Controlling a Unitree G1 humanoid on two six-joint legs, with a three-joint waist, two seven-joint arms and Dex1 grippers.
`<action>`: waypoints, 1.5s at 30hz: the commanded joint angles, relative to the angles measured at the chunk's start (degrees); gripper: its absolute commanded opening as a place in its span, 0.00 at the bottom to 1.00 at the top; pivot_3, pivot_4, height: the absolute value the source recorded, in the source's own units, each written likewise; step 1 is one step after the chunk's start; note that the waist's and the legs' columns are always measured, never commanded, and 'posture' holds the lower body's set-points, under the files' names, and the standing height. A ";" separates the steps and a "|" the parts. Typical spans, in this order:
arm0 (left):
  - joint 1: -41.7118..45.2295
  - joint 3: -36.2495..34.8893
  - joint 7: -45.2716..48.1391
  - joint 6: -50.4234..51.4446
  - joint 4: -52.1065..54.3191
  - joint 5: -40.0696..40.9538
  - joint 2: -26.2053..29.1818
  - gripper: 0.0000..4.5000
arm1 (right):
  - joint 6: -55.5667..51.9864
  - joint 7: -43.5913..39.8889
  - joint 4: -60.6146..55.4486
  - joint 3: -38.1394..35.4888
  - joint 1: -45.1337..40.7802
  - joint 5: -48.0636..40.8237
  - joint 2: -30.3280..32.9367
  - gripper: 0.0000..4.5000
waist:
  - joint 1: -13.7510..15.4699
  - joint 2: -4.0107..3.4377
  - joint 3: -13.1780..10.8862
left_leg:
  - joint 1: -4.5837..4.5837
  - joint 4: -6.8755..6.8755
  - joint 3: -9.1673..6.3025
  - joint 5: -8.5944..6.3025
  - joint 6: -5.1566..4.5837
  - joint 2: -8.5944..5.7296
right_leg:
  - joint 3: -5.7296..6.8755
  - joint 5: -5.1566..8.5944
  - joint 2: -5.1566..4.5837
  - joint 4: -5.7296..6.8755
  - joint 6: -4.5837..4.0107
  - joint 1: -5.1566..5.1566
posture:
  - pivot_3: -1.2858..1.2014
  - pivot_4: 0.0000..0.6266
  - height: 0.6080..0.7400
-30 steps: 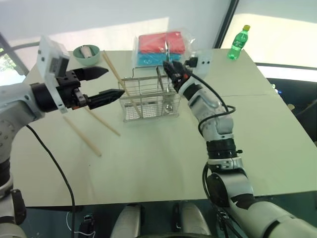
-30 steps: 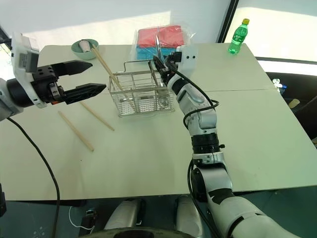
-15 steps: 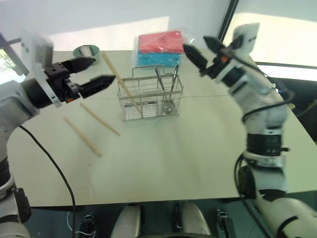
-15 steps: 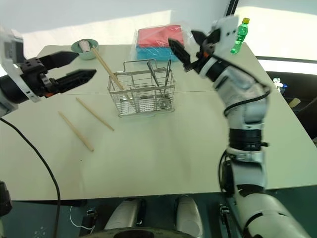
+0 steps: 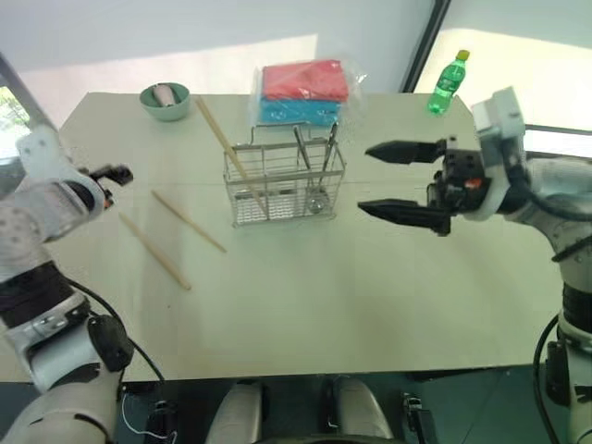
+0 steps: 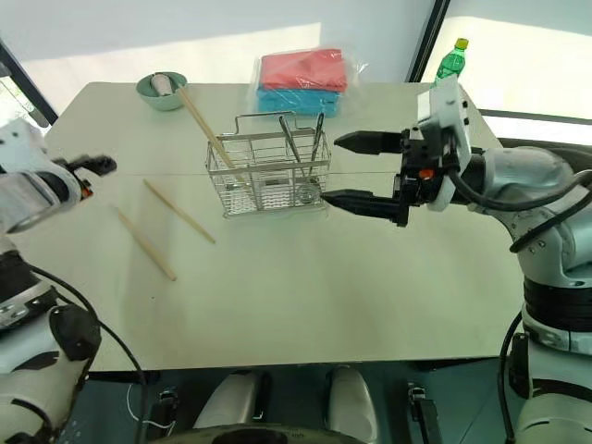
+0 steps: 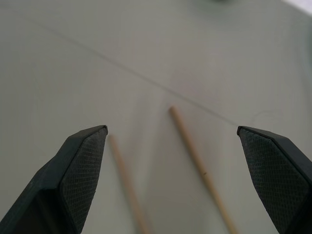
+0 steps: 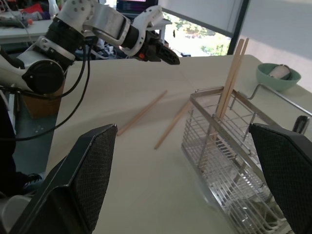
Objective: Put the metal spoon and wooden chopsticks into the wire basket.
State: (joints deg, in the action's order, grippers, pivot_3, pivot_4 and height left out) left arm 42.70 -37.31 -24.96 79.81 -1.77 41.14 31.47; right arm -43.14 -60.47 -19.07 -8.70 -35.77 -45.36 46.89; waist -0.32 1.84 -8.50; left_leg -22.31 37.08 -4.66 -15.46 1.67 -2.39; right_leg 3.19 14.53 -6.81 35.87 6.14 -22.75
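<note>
Right wrist view [image 8: 183, 146] reveals paired chopsticks [image 8: 229, 80] standing in basket [image 8: 234, 146].

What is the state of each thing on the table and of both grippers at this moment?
wire basket: upright, holding cutlery
metal spoon: standing in basket
chopsticks in basket: leaning, inside
loose chopsticks: flat on table
green bottle: upright, capped
left gripper: open, empty
right gripper: open, empty

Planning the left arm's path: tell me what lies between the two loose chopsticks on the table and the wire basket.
Bare table. In the left eye view, nothing lies between the two light-brown wooden chopsticks and the silver wire-grid basket.
</note>
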 commanded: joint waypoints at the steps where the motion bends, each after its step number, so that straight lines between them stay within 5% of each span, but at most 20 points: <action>1: 3.41 0.20 -2.89 -0.15 -3.86 -5.63 -1.85 1.00 | 0.74 0.33 -2.39 -0.93 0.23 -1.06 0.20 0.99 | 0.28 0.01 0.00 | 0.00 0.00 0.00 0.01 0.03 -0.01 | 0.00 0.00 -0.01 0.00 0.00 0.00 | 0.52 0.24 0.45; 17: 13.46 0.71 -6.16 -16.04 -33.22 -20.26 -8.45 1.00 | -1.10 7.00 -10.19 -4.02 8.83 -5.66 -0.47 0.99 | 2.26 0.11 0.04 | -0.10 -0.02 0.02 0.15 0.35 0.00 | 0.04 -0.09 -0.05 -0.27 0.16 0.00 | 0.52 0.24 0.45; 19: 13.98 0.21 -7.32 -18.08 -36.37 -21.18 -8.25 0.84 | -1.11 8.13 -11.02 -4.47 9.95 -6.14 -0.46 1.00 | 2.51 0.07 0.06 | -0.07 -0.02 0.04 0.12 0.34 0.01 | 0.04 -0.10 -0.05 -0.27 0.17 0.01 | 0.52 0.24 0.45; 26: 15.31 -0.41 -7.71 -21.68 -41.18 -21.62 -7.40 0.03 | -1.40 11.50 -11.52 -5.67 10.89 -7.83 -0.20 1.00 | 2.65 -0.01 0.11 | -0.01 -0.02 0.03 -0.02 0.38 0.01 | 0.05 -0.13 -0.07 -0.26 0.21 0.07 | 0.52 0.24 0.45; 35: 16.52 0.97 -5.40 -23.66 -39.81 -21.63 -6.39 0.01 | -0.96 11.72 -11.61 -6.32 12.52 -8.89 1.23 1.00 | 2.67 0.01 0.11 | -0.03 0.00 0.02 -0.01 0.38 0.00 | 0.07 -0.15 -0.07 -0.29 0.24 0.10 | 0.52 0.24 0.45; 45: 23.34 9.30 19.20 -44.22 -28.22 -20.97 -0.34 0.01 | -1.77 13.30 -11.52 -7.35 13.53 -9.53 1.71 1.00 | 2.60 0.19 -0.01 | -0.21 -0.01 0.04 0.15 0.69 0.02 | 0.09 -0.17 -0.06 -0.51 0.24 0.03 | 0.52 0.24 0.45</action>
State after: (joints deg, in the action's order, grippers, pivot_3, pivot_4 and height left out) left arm 62.77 -30.33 -11.39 41.27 -35.37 19.85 29.29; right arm -45.08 -47.53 -29.48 -14.03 -22.22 -53.56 47.98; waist 2.28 2.03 -8.51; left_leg -22.53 37.06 -4.61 -15.29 2.38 -2.37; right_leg 3.28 14.34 -6.88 35.31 6.38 -22.70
